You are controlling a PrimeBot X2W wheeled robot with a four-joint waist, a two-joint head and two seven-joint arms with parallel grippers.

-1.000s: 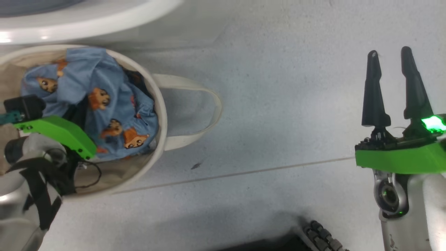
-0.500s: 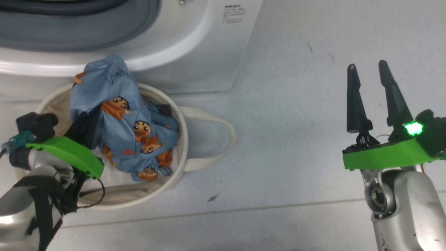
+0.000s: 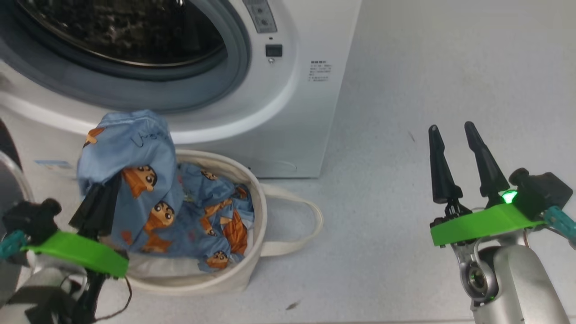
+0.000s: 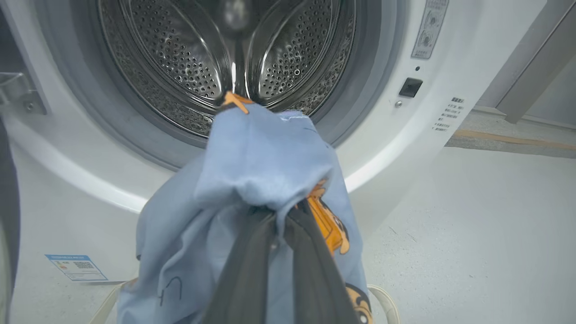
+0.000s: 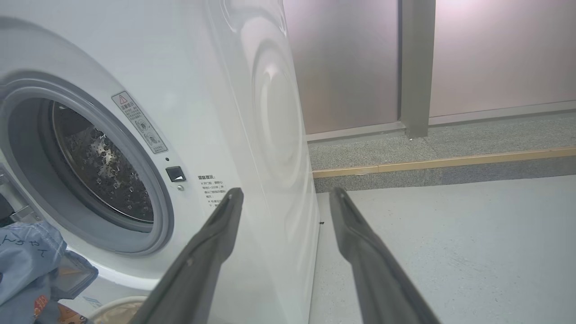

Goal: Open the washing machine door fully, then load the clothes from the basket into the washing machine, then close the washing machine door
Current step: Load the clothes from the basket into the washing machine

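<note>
Since 1 s ago: light-blue soft garment w/ brown cartoon-character prints went from lying low in its basket to having its top bunch lifted above the rim. Head camera also tilted up, so the shift of the whole pic was no move of the things.

1. Pale grey speckled floor – carried all items.
2. Big white front-loading washing machine – upper left of head view. Opening was uncovered, showing grey rubber ring & perforated steel drum.
3. Round door w/ glossy black rim – swung off the opening; just a sliver at far-left edge of head view.
4. Round cream-white canvas basket – on floor just in front of washing machine, below the opening. One loop handle lay flat to its right.
5. Garment – lower part hung inside basket, upper part was raised. In left wrist view its top stood before the drum's lower edge, outside the ring.
6. Left gripper – two dark fingers clamped tight on garment's bunched upper part, tips buried in cloth.
7. Right gripper – fingers spread wide, nothing btwn them. It was above floor, well right of basket.
8. Small blue sticker – low on machine front, left side.
9. Small black square socket – just right of ring.
</note>
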